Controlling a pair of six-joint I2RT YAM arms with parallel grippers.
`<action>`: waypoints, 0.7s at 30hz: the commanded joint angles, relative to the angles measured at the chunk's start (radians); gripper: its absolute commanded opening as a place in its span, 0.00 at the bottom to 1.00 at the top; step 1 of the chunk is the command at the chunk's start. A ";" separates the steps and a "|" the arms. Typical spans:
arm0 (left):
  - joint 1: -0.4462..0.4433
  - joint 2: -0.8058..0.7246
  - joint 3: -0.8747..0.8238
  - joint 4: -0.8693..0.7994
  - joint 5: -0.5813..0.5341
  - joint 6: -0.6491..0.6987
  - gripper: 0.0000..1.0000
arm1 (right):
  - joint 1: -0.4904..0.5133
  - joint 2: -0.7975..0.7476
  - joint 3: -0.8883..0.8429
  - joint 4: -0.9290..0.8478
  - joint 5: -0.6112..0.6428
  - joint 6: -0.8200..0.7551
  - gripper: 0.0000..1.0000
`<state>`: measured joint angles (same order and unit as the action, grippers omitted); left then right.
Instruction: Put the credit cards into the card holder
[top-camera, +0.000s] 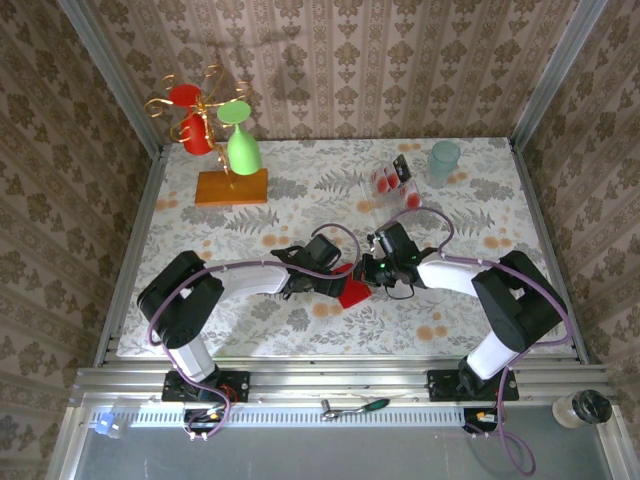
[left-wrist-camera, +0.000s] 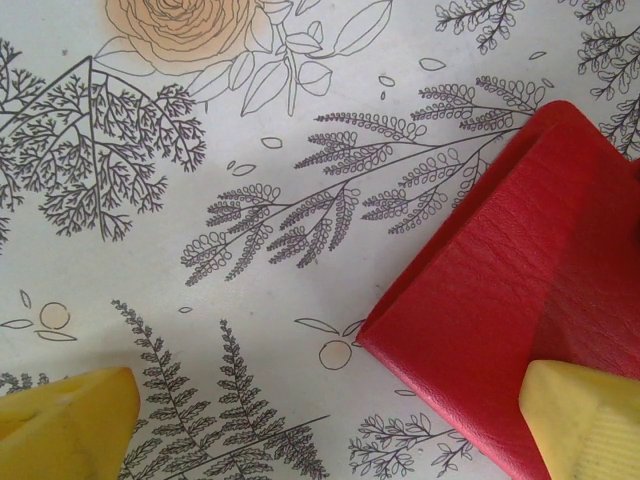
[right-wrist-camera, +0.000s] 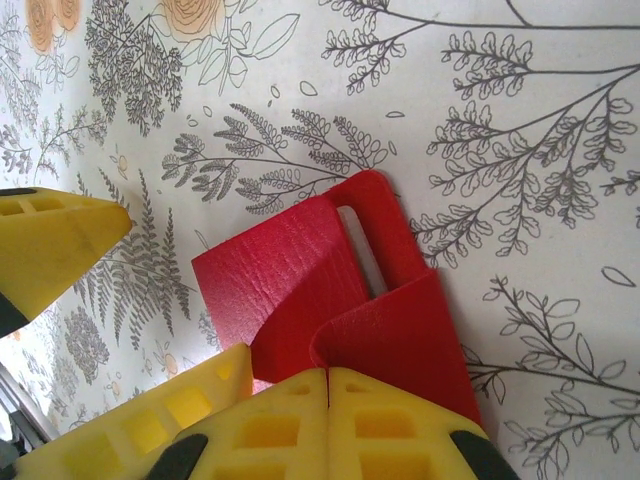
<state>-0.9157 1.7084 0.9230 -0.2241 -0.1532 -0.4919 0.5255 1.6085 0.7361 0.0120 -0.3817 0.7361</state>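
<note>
The red card holder (top-camera: 353, 292) lies near the table's middle, half unfolded, with a pale inner pocket (right-wrist-camera: 365, 250) showing. My right gripper (right-wrist-camera: 328, 385) is shut on the raised edge of its upper flap (right-wrist-camera: 395, 335); from above this gripper (top-camera: 370, 274) sits just right of the wallet. My left gripper (left-wrist-camera: 325, 430) is open and low over the cloth, one yellow fingertip (left-wrist-camera: 585, 420) over the card holder (left-wrist-camera: 520, 300) and the other (left-wrist-camera: 65, 425) on bare cloth. The credit cards (top-camera: 390, 180) stand far back in a clear rack, away from both grippers.
A teal cup (top-camera: 443, 160) stands at the back right beside the rack. At the back left an orange block (top-camera: 231, 187) carries a gold stand with a red cup and a green one (top-camera: 243, 150). Patterned walls close in the floral cloth (top-camera: 200, 300).
</note>
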 joint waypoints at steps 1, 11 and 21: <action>-0.007 0.050 -0.020 -0.040 -0.015 0.026 1.00 | -0.007 -0.030 0.045 -0.099 0.010 -0.017 0.00; -0.006 0.045 -0.024 -0.043 -0.015 0.028 1.00 | -0.005 0.011 0.025 -0.058 -0.011 0.000 0.00; -0.006 0.046 -0.021 -0.044 -0.016 0.030 1.00 | 0.013 0.043 -0.009 -0.020 -0.011 0.011 0.00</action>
<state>-0.9157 1.7084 0.9230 -0.2241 -0.1532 -0.4919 0.5270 1.6283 0.7547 -0.0059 -0.3824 0.7380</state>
